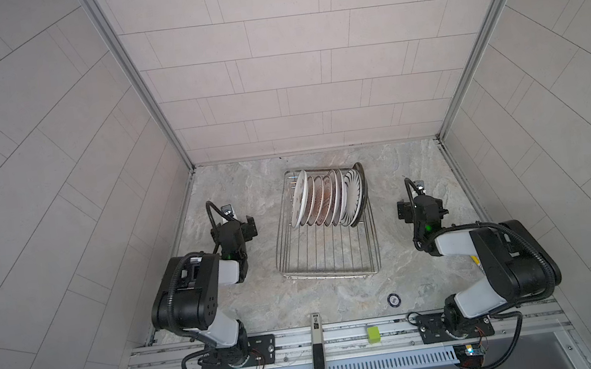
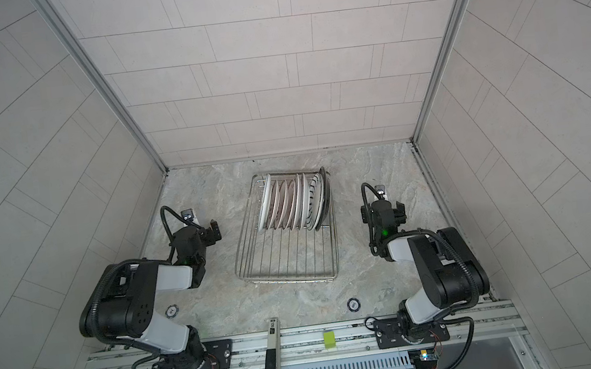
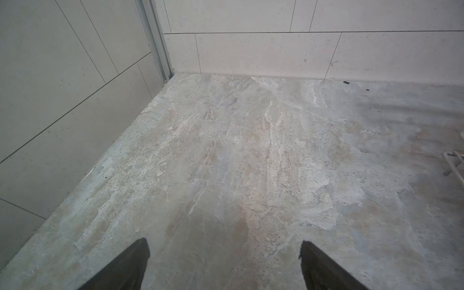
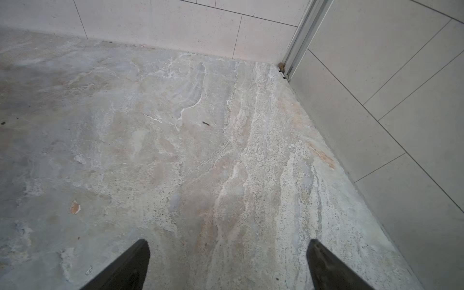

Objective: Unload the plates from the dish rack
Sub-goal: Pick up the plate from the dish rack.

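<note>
Marbled desk (image 1: pixel 262 303), tiled walls: dish rack (image 1: pixel 328 273) loaded.
Slotted into the rack, the plates (image 1: pixel 326 199) stand on edge; left gripper (image 3: pixel 224 242) and right gripper (image 4: pixel 228 241) flank it, both released, empty.

Plates (image 1: pixel 326 201) white, black-striped or brown-printed; dish rack (image 1: pixel 328 273) silver; table (image 1: pixel 261 299) grey-marbled.

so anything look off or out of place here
Nothing spilled or broken. The plates are bunched at the far end of the dish rack, all leaning one way, and the dark end plate seems to rest against the rim on the right arm's side.
</note>
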`<state>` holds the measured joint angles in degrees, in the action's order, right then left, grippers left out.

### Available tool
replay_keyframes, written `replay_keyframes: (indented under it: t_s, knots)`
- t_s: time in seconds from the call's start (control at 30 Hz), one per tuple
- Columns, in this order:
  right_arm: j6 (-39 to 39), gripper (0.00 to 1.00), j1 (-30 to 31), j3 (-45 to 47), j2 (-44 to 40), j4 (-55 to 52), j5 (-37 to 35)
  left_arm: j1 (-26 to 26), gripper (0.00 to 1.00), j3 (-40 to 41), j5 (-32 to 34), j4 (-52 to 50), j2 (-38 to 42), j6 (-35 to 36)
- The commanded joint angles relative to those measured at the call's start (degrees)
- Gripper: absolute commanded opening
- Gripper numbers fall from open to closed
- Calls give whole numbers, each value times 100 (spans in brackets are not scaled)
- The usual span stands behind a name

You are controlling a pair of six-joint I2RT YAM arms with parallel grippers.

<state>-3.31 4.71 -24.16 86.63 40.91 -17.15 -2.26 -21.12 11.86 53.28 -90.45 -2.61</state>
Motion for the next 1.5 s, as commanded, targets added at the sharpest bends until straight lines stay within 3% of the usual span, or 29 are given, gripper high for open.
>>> replay_keyframes:
  t_s: [0.0,1.23,1.4,1.47]
  knots:
    - [-76,100,-37,-47,3,91,-69,33,100,-94,54,123,-50,-33]
    - [-78,100,-35,-40,-6,93,-70,38,100,-86,45,130,-51,-37]
    - [-60,100,-27,-12,-30,141,-73,33,100,114,83,508,-12,-37]
    - [-7,100,3,-358,-282,-691,-4,33,100,280,158,655,205,-56]
